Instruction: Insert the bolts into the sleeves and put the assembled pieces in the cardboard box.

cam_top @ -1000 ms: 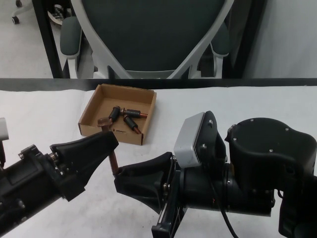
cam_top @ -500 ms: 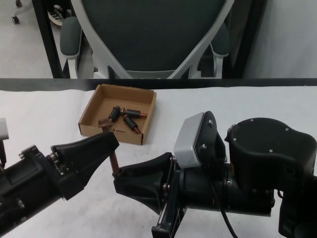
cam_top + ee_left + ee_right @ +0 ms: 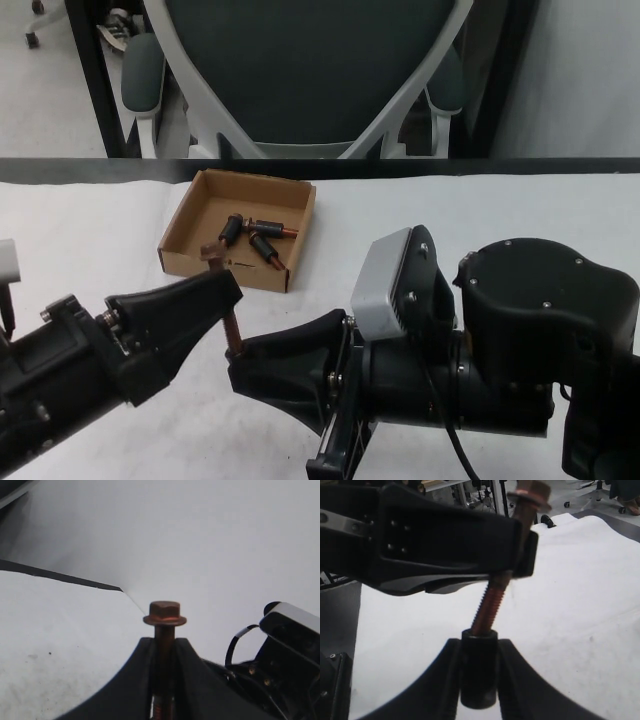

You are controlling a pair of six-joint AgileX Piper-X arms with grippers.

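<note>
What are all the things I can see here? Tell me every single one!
Copper-coloured hex-head metal bolt: one, copper, clamped in the left tool, threaded tip at the sleeve's mouth.
Black cylindrical sleeve: one, black, clamped in the right tool.
Brown cardboard box: one, brown, on the bench beyond the arms.
Assembled pieces: two or three, black and copper, lying inside the box.
White bench cover: one, white, under everything.
Dark office chair with pale frame: one, behind the bench.
Left tool: one, black, shut on the bolt.
Right tool: one, black, shut on the sleeve.
</note>
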